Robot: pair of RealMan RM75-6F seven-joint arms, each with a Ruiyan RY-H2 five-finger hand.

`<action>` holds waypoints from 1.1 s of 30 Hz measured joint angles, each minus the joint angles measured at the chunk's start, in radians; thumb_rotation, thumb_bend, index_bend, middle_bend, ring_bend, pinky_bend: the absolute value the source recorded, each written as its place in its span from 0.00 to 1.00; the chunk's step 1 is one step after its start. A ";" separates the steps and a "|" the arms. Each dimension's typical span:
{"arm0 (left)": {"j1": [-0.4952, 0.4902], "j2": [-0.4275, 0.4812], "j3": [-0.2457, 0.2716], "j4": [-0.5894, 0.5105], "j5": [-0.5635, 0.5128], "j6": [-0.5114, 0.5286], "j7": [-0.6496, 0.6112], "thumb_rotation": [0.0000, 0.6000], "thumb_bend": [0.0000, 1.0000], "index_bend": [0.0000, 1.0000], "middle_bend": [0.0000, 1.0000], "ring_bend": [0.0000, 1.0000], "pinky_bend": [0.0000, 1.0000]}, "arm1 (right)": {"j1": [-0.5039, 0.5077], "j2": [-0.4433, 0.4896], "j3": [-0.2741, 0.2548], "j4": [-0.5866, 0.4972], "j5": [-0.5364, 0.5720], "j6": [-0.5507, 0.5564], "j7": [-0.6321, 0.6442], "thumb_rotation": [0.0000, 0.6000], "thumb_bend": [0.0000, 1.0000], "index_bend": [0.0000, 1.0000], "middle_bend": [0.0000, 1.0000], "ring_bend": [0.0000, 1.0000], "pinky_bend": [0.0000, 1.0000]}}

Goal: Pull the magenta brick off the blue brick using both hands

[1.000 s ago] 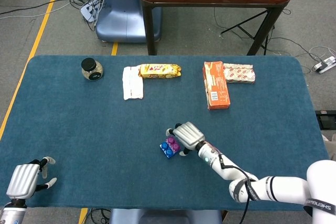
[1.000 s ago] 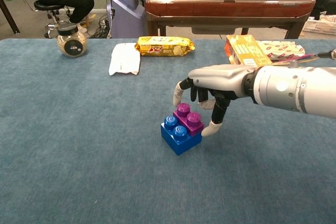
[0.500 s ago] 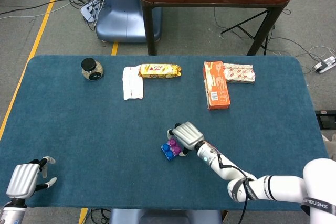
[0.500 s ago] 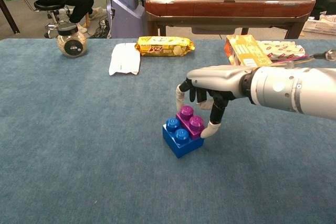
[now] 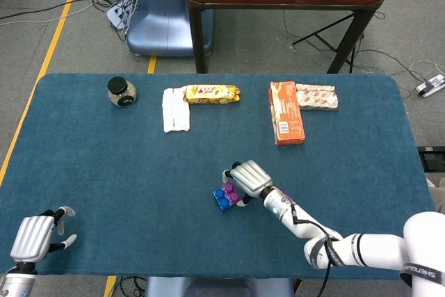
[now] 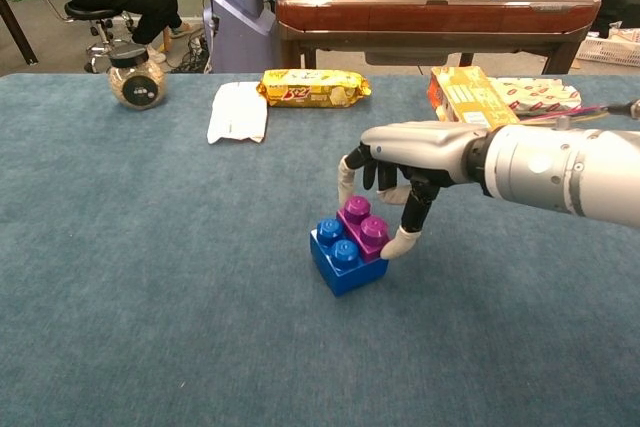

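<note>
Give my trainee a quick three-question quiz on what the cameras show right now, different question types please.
1. True or false: the magenta brick sits on the blue brick.
2. Multiple choice: which hand is at the bricks? A) the left hand B) the right hand C) both
3. Fill in: the glass jar stands near the table's far ____ corner in the head view.

Key
1. True; it is still stacked there.
2. B. The right hand's fingers bracket the magenta brick, while the left hand hovers half open at the near left table edge.
3. Left.
</note>
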 measured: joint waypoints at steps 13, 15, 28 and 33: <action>-0.054 0.009 -0.029 -0.116 0.024 -0.022 -0.001 1.00 0.08 0.39 0.67 0.54 0.73 | -0.054 0.101 0.052 -0.051 -0.100 0.041 0.186 1.00 0.16 0.65 1.00 1.00 1.00; -0.077 0.010 -0.041 -0.154 0.028 -0.039 0.009 1.00 0.08 0.37 0.68 0.54 0.73 | -0.059 0.110 0.064 -0.055 -0.111 0.052 0.208 1.00 0.16 0.65 1.00 1.00 1.00; -0.239 -0.074 -0.137 -0.390 -0.047 -0.205 0.214 1.00 0.03 0.21 0.74 0.57 0.79 | -0.046 0.168 0.134 -0.109 -0.150 0.056 0.278 1.00 0.16 0.65 1.00 1.00 1.00; -0.298 -0.139 -0.184 -0.440 -0.133 -0.253 0.300 1.00 0.02 0.19 0.92 0.69 0.89 | -0.035 0.168 0.142 -0.123 -0.139 0.074 0.233 1.00 0.15 0.65 1.00 1.00 1.00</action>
